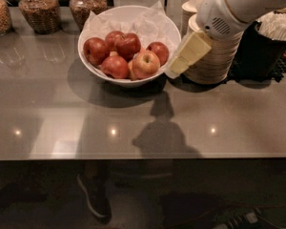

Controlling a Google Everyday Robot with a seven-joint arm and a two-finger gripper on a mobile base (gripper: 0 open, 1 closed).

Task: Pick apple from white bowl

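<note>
The apple (145, 63) is pale yellow-orange with a red blush and a stem dimple. It lies at the front right of the white bowl (127, 82), which is lined with crinkled white paper. Several darker red apples (115, 67) lie around it. My gripper (175, 70), cream coloured, hangs from the white arm (238, 6) that comes in from the upper right. Its tip is just right of the bowl's rim, beside and slightly above the apple, and does not touch it.
Stacks of cream disposable bowls (214, 66) stand right behind the gripper. A black holder with white sticks (267, 44) stands at the far right. Glass jars (38, 11) line the back left. The counter's front edge (133, 157) runs across the lower middle.
</note>
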